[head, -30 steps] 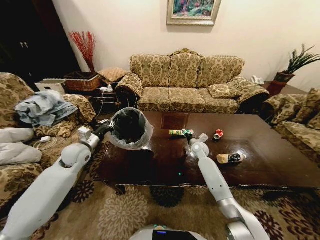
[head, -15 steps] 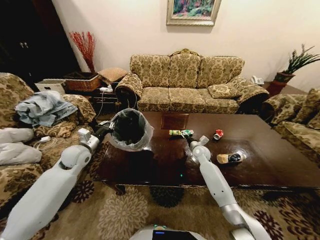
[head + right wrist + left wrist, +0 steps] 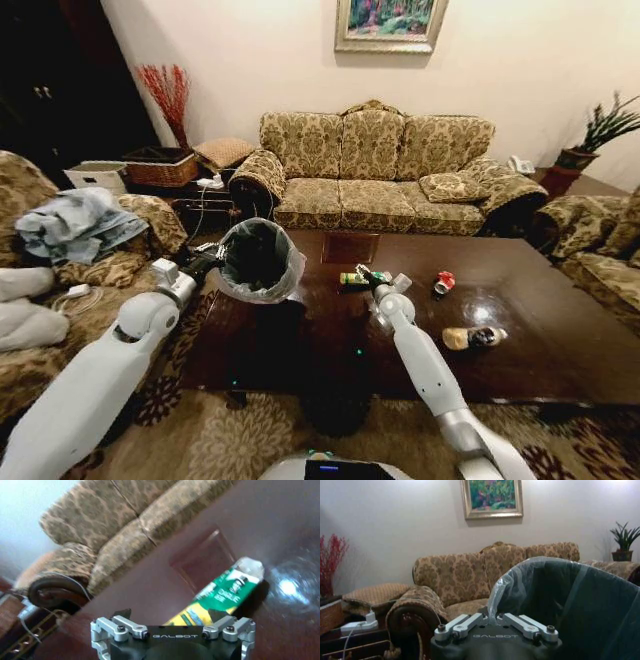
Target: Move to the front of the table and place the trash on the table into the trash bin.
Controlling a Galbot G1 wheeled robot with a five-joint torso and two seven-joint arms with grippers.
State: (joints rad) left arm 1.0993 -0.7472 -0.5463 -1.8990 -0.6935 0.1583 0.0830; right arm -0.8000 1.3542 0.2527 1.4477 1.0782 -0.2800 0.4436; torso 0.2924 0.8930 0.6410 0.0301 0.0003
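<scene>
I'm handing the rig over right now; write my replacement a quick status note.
Left gripper: shut on the trash bin rim, holding it up at the table's left end.
Right gripper: open, straddling the green-yellow wrapper tube, not yet closed.
On the table: red can, tan bottle.
Done: robot at the table.
Left: grasp the tube, then bin all three.

Green-yellow wrapper tube (image 3: 220, 596), dark brown table (image 3: 560, 335) (glossy), red can (image 3: 442, 285)
</scene>
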